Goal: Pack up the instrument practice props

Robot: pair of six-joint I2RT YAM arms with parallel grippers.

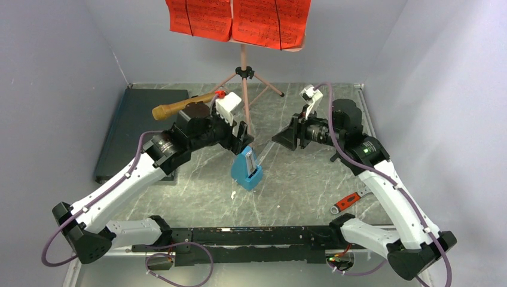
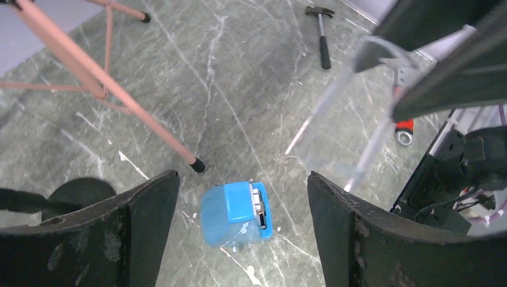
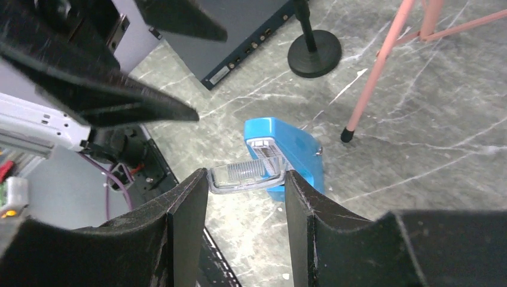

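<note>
The blue metronome (image 1: 246,170) stands on the marble floor, also seen in the left wrist view (image 2: 236,214) and the right wrist view (image 3: 290,146). My left gripper (image 1: 242,136) hangs open above it, one finger on each side (image 2: 242,177). My right gripper (image 1: 283,139) is shut on a clear plastic cover (image 3: 245,175), held tilted just right of the metronome (image 2: 338,128). The gold microphone (image 1: 173,108) on its black round base (image 3: 314,54) stands behind my left arm. The pink music stand (image 1: 243,66) holds the red sheet music (image 1: 239,21) at the back.
A flat dark case (image 1: 140,128) lies at the left. A red-handled wrench (image 1: 347,202) lies near my right arm's base. A small hammer (image 2: 323,36) lies on the floor. The stand's pink legs (image 2: 119,95) reach close to the metronome. Grey walls surround the floor.
</note>
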